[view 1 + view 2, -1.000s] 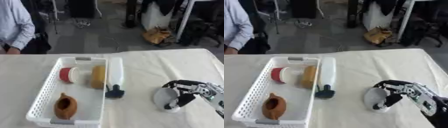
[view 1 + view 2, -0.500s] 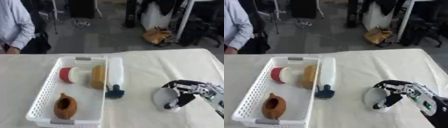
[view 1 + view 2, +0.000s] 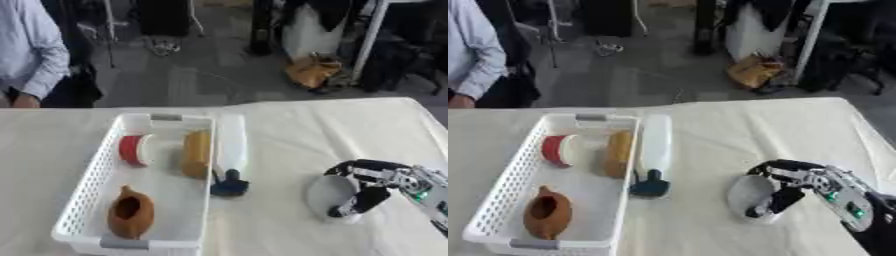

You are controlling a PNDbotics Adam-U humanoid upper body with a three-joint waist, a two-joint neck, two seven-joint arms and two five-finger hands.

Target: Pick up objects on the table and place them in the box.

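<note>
Bowl [image 3: 748,192] (pale) in curled right hand [image 3: 787,186]

Even, bright, diffuse light, probably from overhead. Soft blur all over; small detail smeared. Table [image 3: 289,125] cloth near washed out, no hard glare. Faint shadows under box [image 3: 87,192] and right hand [image 3: 785,182]. Background dimmer.

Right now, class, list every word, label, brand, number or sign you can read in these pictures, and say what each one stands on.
None can be read.
White basket: no text shows.
Red and white item, yellow item and brown pot in the basket: no text shows.
White bottle with dark cap: no label shows.
Right robot hand on the pale round object: green spots, too blurred to read as signs.
</note>
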